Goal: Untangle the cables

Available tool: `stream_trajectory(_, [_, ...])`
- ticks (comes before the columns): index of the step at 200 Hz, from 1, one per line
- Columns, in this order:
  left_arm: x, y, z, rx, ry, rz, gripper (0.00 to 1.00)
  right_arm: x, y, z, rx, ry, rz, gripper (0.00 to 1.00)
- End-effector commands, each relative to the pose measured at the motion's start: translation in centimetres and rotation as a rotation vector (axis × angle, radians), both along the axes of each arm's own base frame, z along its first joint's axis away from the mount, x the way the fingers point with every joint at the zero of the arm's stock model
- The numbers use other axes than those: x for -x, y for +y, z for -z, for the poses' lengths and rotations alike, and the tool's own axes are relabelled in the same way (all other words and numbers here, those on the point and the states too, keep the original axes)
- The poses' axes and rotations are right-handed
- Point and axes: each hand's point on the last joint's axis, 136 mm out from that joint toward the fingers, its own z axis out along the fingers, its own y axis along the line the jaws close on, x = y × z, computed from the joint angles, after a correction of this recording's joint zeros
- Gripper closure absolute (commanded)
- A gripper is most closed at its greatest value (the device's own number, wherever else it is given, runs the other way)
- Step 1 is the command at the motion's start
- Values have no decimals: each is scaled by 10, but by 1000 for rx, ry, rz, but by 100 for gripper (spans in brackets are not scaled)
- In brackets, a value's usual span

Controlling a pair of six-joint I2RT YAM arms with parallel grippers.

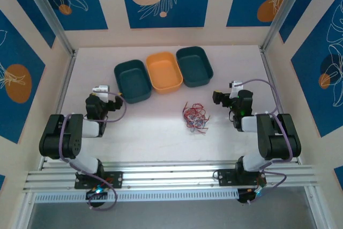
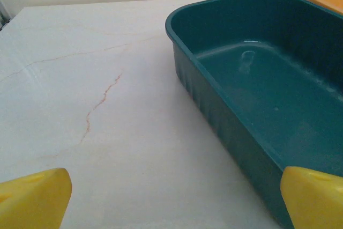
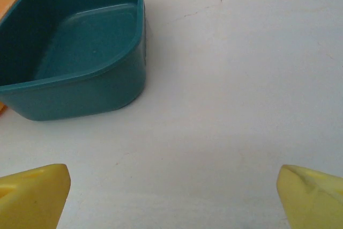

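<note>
**While nothing is gripped, cables (image 1: 194, 117) sit in one loose knot**

Since they are thin, light and springy, a pull on one likely drags the rest; better to pinch a free end at the knot's edge, not its middle. Curly red, blue-grey and white strands make a small clump. It lies nearer the right gripper (image 3: 174, 199), off to its left, and well to the right of the left gripper (image 2: 174, 199). Both stand wide, holding nothing.

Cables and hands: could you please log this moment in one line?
cables: tangled, untouched | left hand: open, empty | right hand: open, empty
</note>
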Motion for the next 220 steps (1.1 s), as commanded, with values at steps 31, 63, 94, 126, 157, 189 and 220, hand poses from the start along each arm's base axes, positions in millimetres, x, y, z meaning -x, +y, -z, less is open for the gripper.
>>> stream_trajectory(31, [0,-7,-6,14,-20,29,0,-5,3,-7,-4,-21,-11,1])
stream_trajectory(63, [0,-6,-6,14,-19,29,0,-5,3,-7,-5,-21,-11,1])
stream_trajectory(94, [0,-23,-5,8,-5,129,0,-6,3,-8,-5,-22,-10,1])
stream_trajectory(126, [0,-24,-5,9,-7,135,0,-5,3,-8,-5,-22,-11,1])
stream_trajectory(157, [0,-24,-5,9,-8,135,0,-5,2,-7,-6,-20,-9,1])
stream_trajectory(189, [0,-24,-5,8,-7,135,0,-5,3,-7,-6,-20,-11,1])
stream_trajectory(220, [0,-24,-5,9,-7,136,0,-5,2,-7,-6,-21,-9,1])
